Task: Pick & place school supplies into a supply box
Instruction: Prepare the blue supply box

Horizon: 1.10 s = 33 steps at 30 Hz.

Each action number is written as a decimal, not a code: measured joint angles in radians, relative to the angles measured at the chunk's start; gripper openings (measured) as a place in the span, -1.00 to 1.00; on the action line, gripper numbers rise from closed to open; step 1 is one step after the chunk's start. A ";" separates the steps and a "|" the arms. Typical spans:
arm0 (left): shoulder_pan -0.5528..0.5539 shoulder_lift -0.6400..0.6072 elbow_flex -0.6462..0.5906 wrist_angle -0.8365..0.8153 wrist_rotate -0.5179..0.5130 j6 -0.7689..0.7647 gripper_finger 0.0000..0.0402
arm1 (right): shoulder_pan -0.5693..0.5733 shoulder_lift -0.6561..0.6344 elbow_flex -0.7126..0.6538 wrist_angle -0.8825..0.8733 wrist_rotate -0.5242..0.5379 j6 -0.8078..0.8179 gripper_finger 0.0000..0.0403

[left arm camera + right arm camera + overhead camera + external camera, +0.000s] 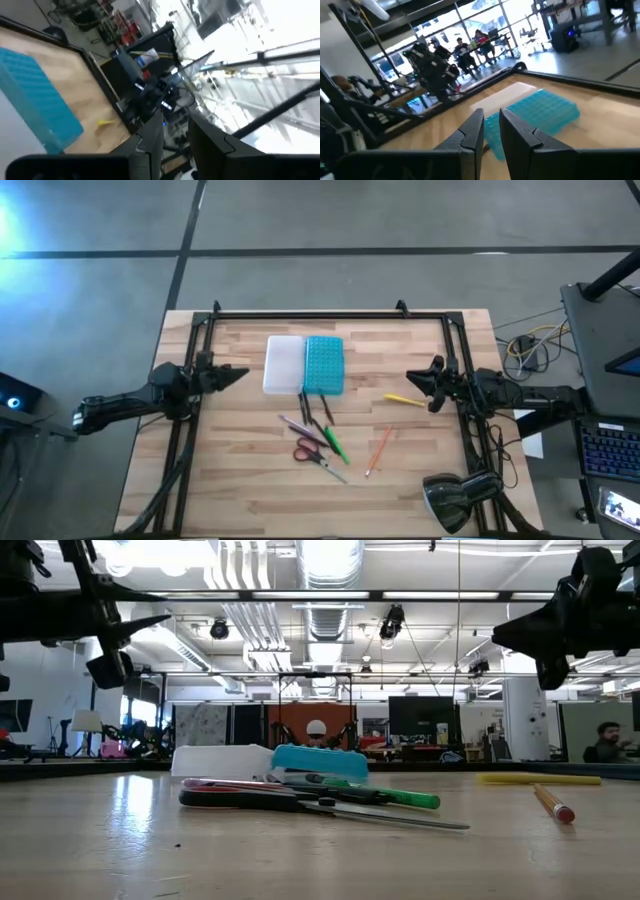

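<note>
The supply box lies open at the table's far middle, whitish tray (pixel 283 365) beside turquoise lid (pixel 324 365). Nearer lie several dark pens (pixel 305 408), a light purple one, a green marker (pixel 335 445), red-handled scissors (pixel 310 450), an orange pencil (pixel 378 450) and a short yellow stick (pixel 404 399). My left gripper (pixel 240 373) hovers left of the box, high above the table. My right gripper (pixel 412 378) hovers right of it, just past the yellow stick. Each is open by a narrow gap, as the wrist views show for the left gripper (pixel 175 135) and the right gripper (pixel 491 127), and holds nothing.
A black frame (pixel 330 313) runs along the table's far edge and down both sides by the arm bases. A dark desk lamp (pixel 455 498) sits at the near right corner. Bare wood lies between the supplies and the near edge.
</note>
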 joint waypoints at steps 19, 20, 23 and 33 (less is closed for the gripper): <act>0.001 0.000 0.005 0.318 -0.176 -0.164 -0.62 | 0.001 0.007 -0.001 0.155 0.339 0.636 -0.73; 0.000 0.000 0.008 0.323 -0.190 -0.157 -0.62 | 0.001 0.008 -0.001 0.187 0.342 0.622 -0.73; 0.001 0.009 0.018 0.322 -0.211 -0.109 -0.62 | 0.001 0.016 0.000 0.267 0.337 0.579 -0.73; 0.001 0.080 0.030 0.465 -0.232 -0.002 -0.62 | 0.001 0.090 0.000 0.331 0.227 0.624 -0.73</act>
